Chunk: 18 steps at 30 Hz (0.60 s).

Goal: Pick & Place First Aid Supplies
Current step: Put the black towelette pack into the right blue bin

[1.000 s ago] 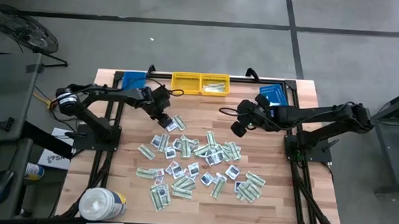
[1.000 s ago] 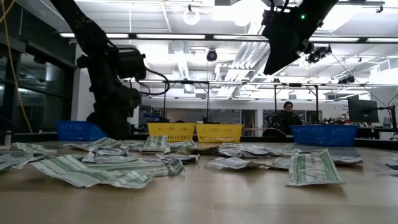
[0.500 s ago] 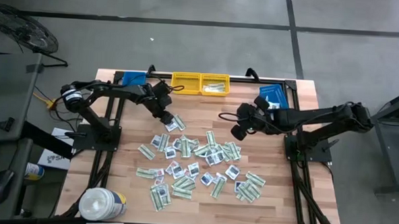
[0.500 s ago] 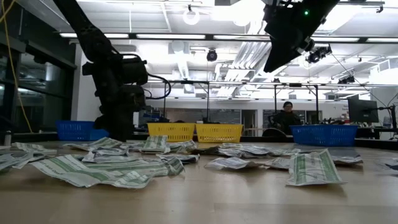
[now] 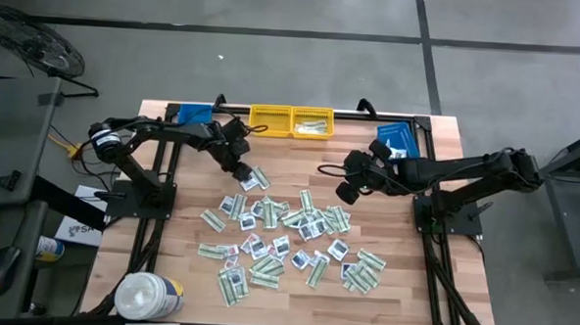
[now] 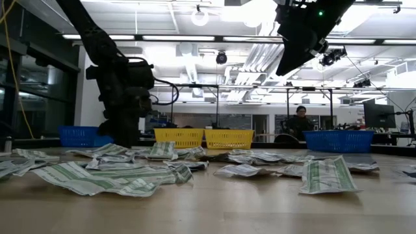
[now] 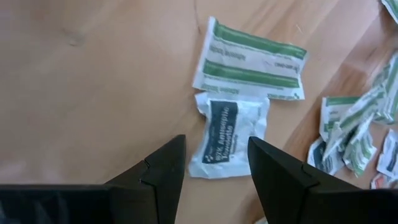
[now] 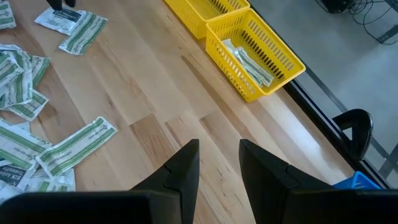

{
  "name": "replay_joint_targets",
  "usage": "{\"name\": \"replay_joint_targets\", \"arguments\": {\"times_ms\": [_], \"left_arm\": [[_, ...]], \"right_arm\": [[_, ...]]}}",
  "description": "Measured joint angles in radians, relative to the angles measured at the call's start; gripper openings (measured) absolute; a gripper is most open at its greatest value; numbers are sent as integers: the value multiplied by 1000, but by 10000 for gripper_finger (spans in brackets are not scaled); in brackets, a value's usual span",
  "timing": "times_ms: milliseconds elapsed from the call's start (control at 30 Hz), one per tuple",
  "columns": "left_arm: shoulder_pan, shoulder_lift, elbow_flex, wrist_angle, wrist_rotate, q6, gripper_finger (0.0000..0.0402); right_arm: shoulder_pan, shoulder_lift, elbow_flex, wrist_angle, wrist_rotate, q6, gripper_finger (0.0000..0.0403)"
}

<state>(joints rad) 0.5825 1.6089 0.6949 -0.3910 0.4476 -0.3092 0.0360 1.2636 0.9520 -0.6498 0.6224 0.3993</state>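
Note:
Many first aid supplies lie flat and scattered over the wooden table: pale green-white strips and small white squarish packets. At the heap's far left, my left gripper is low over the table, pointing steeply down and open. Its fingers stand on either side of the near end of a white packet with a dark blue mark, which lies flat next to a green-white strip. I see no touch. My right gripper hangs open high above the table's far right part, with nothing between its fingers.
Two yellow bins stand at the far edge; the right one holds several strips. Blue bins flank them. A white round tub sits at the near left corner. A person is in the room behind.
My left gripper has sunk a little toward the table and tipped over the white packet, and is still moving. The packets have not moved.

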Motion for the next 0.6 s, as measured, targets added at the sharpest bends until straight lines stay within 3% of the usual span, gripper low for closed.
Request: {"name": "replay_joint_targets", "arguments": {"times_ms": [467,600], "left_arm": [[-33,53,1,11,69,-7,177],[-33,57,0,27,69,-10,159]], "right_arm": [[0,0,0,-3,-16,1,108],[0,0,0,-4,-27,1,108]]}}
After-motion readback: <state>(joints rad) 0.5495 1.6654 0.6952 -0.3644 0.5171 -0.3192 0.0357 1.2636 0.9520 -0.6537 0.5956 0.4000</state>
